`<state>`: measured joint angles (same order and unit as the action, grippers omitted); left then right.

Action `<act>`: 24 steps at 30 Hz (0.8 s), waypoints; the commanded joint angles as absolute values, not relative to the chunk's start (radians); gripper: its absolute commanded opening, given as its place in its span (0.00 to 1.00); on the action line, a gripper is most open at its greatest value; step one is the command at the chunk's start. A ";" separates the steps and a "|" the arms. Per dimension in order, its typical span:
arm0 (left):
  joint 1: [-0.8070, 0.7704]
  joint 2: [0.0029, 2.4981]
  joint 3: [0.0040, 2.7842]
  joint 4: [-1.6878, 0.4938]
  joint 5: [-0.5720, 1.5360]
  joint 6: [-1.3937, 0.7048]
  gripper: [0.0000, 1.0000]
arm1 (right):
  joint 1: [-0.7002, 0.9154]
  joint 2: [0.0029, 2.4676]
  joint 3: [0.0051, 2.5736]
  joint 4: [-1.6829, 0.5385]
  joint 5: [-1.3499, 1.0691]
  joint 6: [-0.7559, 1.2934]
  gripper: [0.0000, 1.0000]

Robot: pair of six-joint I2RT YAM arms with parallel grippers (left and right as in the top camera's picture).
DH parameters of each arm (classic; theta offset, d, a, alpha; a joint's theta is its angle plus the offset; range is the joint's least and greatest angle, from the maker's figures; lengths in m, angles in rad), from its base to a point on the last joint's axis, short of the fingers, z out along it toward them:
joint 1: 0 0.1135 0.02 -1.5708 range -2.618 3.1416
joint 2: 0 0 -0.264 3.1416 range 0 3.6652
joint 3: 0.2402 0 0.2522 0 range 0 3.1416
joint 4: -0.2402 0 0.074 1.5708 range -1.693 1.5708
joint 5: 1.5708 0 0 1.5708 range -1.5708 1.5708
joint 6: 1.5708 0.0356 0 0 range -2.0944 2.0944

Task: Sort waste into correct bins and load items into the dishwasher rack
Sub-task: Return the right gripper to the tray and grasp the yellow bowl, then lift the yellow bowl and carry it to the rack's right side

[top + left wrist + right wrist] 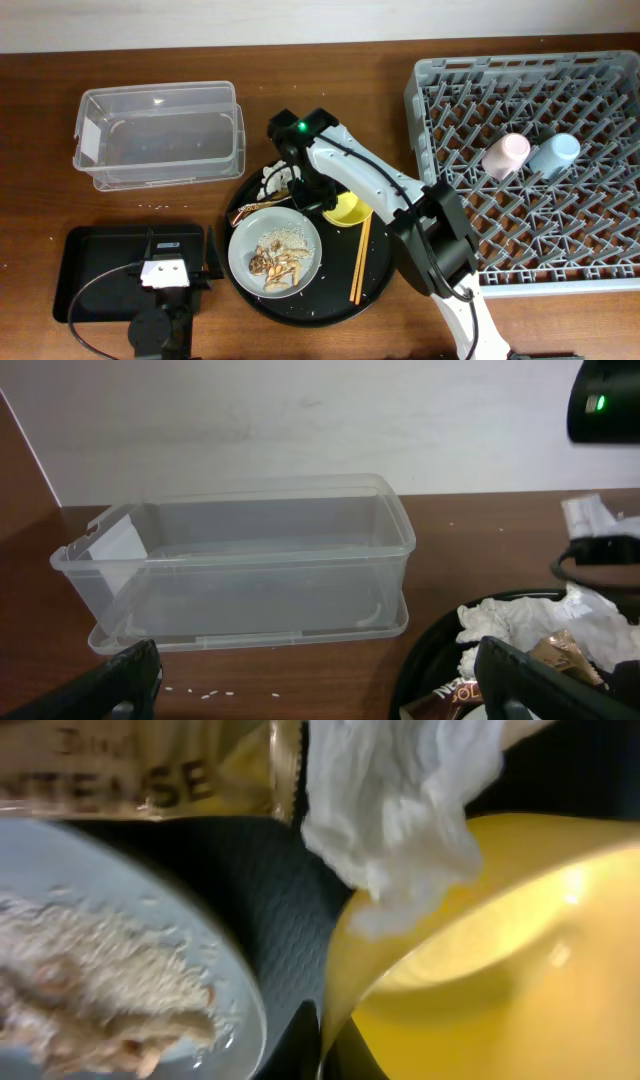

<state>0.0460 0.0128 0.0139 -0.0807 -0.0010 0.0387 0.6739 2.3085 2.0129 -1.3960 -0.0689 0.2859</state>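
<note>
Already the small pink cup (506, 155) and small light blue cup (556, 152) stand in the large grey pegged dishwasher rack (600, 250), far to the right pincer's (320, 1050) right. That pincer is pressed together at the yellow-green bowl's (500, 970) rim, pinching it. Crumpled white tissue (400, 790) and gold-brown foil wrapper (130, 770) lie just beyond it, the rice-strewn pale grey plate (150, 890) beside it, all unsorted. The left pincer (320, 680) is spread, the clear plastic tub (240, 560) ahead holding nothing.
</note>
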 commanded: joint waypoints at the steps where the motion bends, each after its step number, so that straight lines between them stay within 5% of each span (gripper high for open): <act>1: 0.042 0.006 0.009 -0.083 -0.004 0.054 0.99 | 0.659 2.284 2.151 -1.467 -0.074 0.293 0.04; 12: 0.042 0.006 0.009 -0.083 -0.004 0.054 0.99 | 0.353 2.243 2.711 -1.699 -0.193 0.164 0.04; 24: 0.042 0.006 0.009 -0.083 -0.004 0.054 0.99 | -0.344 2.196 2.697 -1.699 -0.567 0.060 0.04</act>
